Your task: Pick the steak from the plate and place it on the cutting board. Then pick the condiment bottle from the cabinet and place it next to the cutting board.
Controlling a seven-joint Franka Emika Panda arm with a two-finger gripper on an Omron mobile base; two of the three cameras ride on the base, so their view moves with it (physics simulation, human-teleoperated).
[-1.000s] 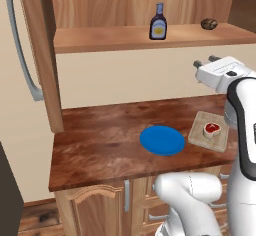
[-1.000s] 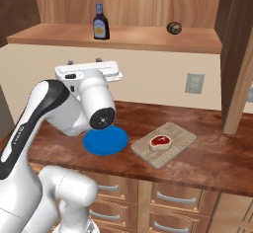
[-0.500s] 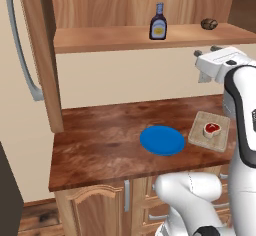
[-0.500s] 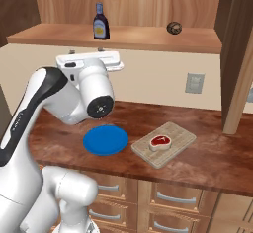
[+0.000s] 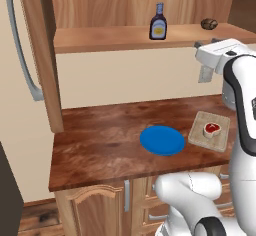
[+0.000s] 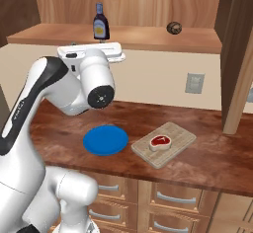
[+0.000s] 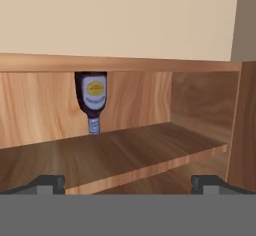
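The steak (image 5: 212, 128) (image 6: 160, 141) lies on the tan cutting board (image 5: 200, 135) (image 6: 180, 135) at the right of the counter. Left of the board sits the blue plate (image 5: 162, 140) (image 6: 105, 140), bare. The condiment bottle (image 5: 158, 23) (image 6: 101, 23) stands upright on the cabinet's shelf ledge (image 5: 110, 35) (image 6: 54, 33). My gripper (image 7: 128, 182) is open and holds nothing; it is level with the ledge and short of it. The hand view is rolled over, so the bottle (image 7: 91, 100) appears upside down, ahead and left of centre.
A brown round lump (image 5: 209, 24) (image 6: 173, 27) rests on the ledge right of the bottle. A fridge with a long handle (image 5: 20, 45) stands at the left. A wall outlet (image 6: 194, 83) and a wooden side panel (image 6: 239, 54) are at the right.
The hand has risen from above the counter to the height of the shelf ledge. The steak, board, plate and bottle have not moved.
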